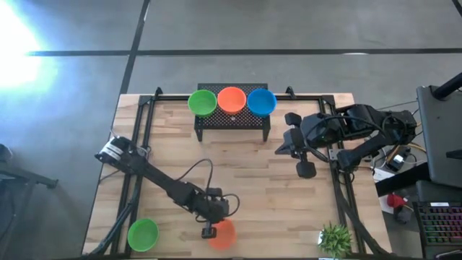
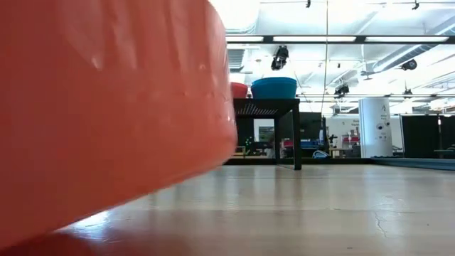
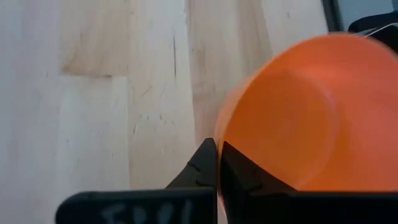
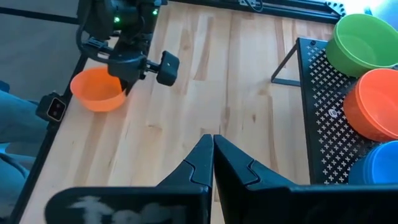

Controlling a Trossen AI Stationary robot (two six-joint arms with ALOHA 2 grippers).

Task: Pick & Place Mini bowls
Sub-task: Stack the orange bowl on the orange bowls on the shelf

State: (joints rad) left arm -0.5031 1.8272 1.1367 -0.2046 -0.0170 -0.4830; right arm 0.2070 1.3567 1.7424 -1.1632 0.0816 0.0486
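An orange-red mini bowl (image 1: 225, 237) sits near the table's front edge, close in front of the low camera (image 2: 106, 107). My left gripper (image 3: 217, 152) is shut at its rim (image 1: 216, 230). A green mini bowl (image 1: 143, 235) rests on the table at the near left. On the black rack (image 1: 232, 124) at the far middle stand a green (image 1: 202, 102), an orange-red (image 1: 232, 100) and a blue mini bowl (image 1: 261, 102). My right gripper (image 4: 213, 146) hangs shut and empty above the table's right part (image 1: 306, 171). My left gripper pinches the orange-red bowl's rim (image 3: 217, 142) on the side toward the rack. One finger (image 3: 245, 174) is inside the bowl and the other outside. The fingers slant down from the far left. The bowl is tilted, its hollow turned toward the gripper and its underside raised on one side (image 2: 178, 178).
A small green potted plant (image 1: 336, 238) stands at the near right corner. Black frame rails (image 1: 144, 137) run along the table's left, right and far sides. Bare wood lies between the rack and the front edge.
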